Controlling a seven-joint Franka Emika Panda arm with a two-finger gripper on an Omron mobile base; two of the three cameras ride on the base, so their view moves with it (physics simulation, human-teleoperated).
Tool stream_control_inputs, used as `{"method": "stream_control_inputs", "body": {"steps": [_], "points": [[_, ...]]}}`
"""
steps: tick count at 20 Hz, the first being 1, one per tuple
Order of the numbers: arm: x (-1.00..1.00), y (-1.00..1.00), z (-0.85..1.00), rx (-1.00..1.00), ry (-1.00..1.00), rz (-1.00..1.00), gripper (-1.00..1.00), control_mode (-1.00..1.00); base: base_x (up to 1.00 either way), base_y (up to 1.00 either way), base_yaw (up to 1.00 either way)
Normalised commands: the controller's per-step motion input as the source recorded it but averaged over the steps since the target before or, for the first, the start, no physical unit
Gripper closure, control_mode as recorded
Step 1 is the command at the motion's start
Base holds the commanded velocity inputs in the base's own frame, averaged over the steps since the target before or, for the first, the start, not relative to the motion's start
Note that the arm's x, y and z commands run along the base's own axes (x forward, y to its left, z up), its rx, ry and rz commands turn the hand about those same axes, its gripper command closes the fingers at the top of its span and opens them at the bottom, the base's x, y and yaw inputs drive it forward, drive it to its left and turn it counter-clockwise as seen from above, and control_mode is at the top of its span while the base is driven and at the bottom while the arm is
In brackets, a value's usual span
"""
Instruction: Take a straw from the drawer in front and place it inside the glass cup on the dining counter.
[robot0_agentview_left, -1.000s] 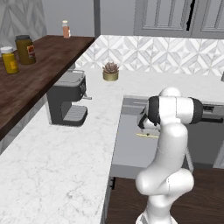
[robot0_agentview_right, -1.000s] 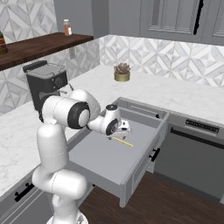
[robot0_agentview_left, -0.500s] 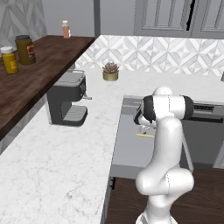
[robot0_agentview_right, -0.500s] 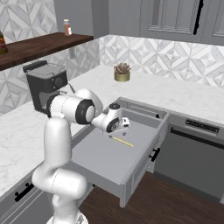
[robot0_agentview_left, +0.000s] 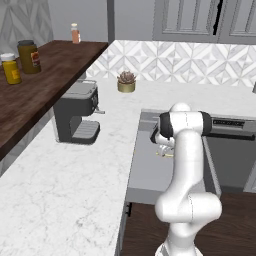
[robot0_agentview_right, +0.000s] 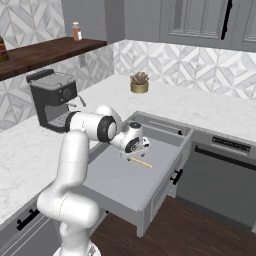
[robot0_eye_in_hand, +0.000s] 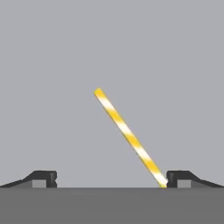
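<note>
Straw (robot0_eye_in_hand: 130, 137) lying flat on the floor of the open drawer (robot0_agentview_right: 115, 182), beneath the gripper (robot0_eye_in_hand: 109, 179).

The yellow, white-banded straw is the drawer's one visible item; in the hand view it runs diagonally across the plain grey floor, its near end by one fingertip. The gripper (robot0_agentview_right: 136, 150) hangs low inside the drawer with its jaws spread wide and nothing between them. Around the drawer: white marble counter (robot0_agentview_left: 75, 175), coffee machine (robot0_agentview_left: 76, 111), potted plant (robot0_agentview_right: 139, 82); jars (robot0_agentview_left: 20, 61) stand on the wooden shelf (robot0_agentview_left: 45, 75).
</note>
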Motion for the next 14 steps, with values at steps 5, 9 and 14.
{"method": "stream_control_inputs", "body": {"steps": [5, 9, 14], "points": [[0.36, 0.06, -0.3, 0.0, 0.07, 0.11, -1.0, -1.0, 0.0, 0.0, 0.0], [0.25, 0.18, -0.27, 0.0, 0.11, 0.05, -1.0, -1.0, 0.0, 0.0, 0.0], [0.24, 0.16, -0.22, 0.0, 0.11, 0.03, -1.0, -1.0, 0.0, 0.0, 0.0]]}}
